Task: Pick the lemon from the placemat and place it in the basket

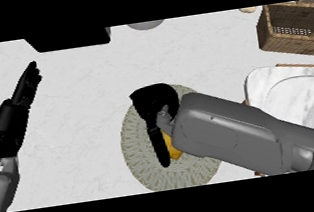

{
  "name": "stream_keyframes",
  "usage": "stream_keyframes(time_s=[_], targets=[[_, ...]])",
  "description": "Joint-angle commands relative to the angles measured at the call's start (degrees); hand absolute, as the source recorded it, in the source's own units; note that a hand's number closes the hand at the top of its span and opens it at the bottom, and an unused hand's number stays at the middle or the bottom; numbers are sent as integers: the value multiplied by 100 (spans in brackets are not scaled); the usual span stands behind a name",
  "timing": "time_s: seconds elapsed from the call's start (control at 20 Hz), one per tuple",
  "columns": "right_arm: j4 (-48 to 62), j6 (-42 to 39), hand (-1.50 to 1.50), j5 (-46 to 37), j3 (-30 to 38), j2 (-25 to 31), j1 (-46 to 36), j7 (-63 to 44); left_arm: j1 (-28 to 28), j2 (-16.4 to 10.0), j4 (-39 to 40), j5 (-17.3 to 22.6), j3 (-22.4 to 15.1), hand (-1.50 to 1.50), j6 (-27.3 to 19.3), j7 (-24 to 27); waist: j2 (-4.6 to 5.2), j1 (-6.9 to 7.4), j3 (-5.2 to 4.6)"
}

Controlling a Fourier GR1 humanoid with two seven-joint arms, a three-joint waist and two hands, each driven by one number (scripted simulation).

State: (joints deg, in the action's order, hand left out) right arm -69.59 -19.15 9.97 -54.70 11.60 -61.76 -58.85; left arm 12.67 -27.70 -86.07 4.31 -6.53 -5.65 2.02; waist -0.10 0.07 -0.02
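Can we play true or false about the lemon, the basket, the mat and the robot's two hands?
1. The lemon is already in the basket. False: the lemon is over the placemat, with the right hand curled round it, and the basket stands apart at the far right.
2. The left hand is open and holds nothing. True.
3. The placemat is square. False: it is round.
4. The basket is farther from the robot than the placemat. True.
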Motion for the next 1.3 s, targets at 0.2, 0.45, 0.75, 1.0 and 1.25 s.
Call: stream_keyframes(time_s=[0.2, 0.45, 0.75, 1.0, 1.25], targets=[[182, -181, -150, -811, 24, -217, 643, -76, -180, 124, -232, -118, 163, 0, 79, -103, 3, 29, 2], [-12, -222, -150, -1373, 176, -193, 929, 79, -171, 288, 289, -345, 202, 0, 201, 366, 13, -9, 0], [123, -125, -150, -2139, 459, -474, 1353, 274, -446, 217, -411, -309, 435, 0, 377, -13, 4, 22, 1], [42, -197, -150, -2534, 563, -578, 1884, 423, -294, 412, 96, -349, 555, 0, 551, 434, 12, -4, 0], [-33, -486, -150, -3018, 903, -514, 2225, 782, -525, 570, -262, -606, 578, 0, 474, 256, 4, 7, 1]])
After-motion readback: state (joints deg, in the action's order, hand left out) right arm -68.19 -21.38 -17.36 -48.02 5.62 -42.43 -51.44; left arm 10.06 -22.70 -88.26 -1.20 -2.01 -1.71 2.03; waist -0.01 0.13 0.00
